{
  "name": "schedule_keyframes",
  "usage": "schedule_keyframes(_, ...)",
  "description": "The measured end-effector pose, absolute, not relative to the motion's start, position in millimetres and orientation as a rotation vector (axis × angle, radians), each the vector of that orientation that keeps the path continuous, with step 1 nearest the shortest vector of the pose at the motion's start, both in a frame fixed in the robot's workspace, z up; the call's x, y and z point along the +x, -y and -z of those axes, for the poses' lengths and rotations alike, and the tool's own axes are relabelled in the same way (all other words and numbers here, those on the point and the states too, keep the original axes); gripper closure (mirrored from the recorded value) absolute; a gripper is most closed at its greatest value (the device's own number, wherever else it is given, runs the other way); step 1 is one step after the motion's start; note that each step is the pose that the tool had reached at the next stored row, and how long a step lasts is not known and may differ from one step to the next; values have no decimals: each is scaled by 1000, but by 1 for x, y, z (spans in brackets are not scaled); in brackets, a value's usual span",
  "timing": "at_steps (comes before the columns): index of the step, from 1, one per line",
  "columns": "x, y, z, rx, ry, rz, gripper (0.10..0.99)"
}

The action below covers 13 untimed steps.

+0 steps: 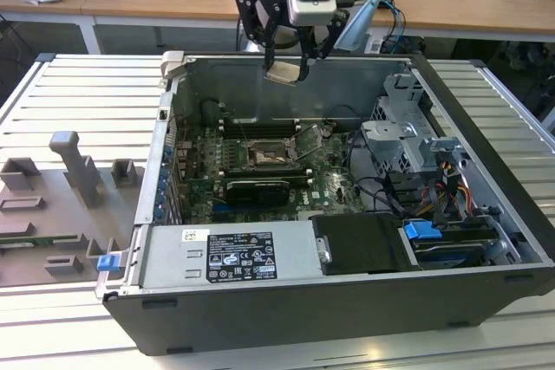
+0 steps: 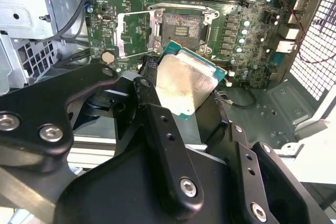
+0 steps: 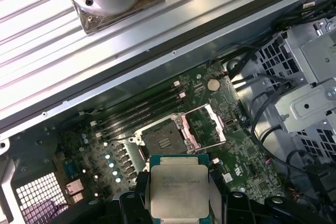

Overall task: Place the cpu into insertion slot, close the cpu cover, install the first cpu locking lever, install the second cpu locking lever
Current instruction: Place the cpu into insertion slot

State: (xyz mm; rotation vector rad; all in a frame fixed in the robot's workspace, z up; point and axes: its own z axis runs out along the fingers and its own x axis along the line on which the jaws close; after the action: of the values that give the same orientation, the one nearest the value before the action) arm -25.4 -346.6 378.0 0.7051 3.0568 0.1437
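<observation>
My gripper (image 1: pixel 285 65) is shut on the cpu (image 1: pixel 282 73), a flat square chip with a pale metal top, and holds it tilted in the air above the open computer case, near its far wall. In both wrist views the cpu (image 2: pixel 186 85) (image 3: pixel 179 190) sits between the black fingers (image 2: pixel 152 106). Below it on the green motherboard lies the insertion slot (image 1: pixel 264 155) (image 2: pixel 181 27) (image 3: pixel 163 141), dark, square and uncovered. The cpu cover (image 1: pixel 307 139) (image 2: pixel 135 34) (image 3: pixel 203 128) stands flipped open beside the slot. The chip is well above the slot and touches nothing else.
Long memory slots (image 1: pixel 260 124) run just behind the socket, and a black expansion card (image 1: pixel 257 190) lies in front of it. A drive cage with cables (image 1: pixel 408 140) is on the exterior view's right, the power supply (image 1: pixel 230 253) in front, and a grey fixture plate (image 1: pixel 61 205) to the left.
</observation>
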Motion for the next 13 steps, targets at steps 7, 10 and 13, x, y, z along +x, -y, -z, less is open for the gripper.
schedule_keyframes(7,-25,347,-378,789,-3033,-143,549)
schedule_keyframes(10,-25,347,-377,858,-3013,-143,549)
schedule_keyframes(13,-25,347,-377,913,-2995,-143,549)
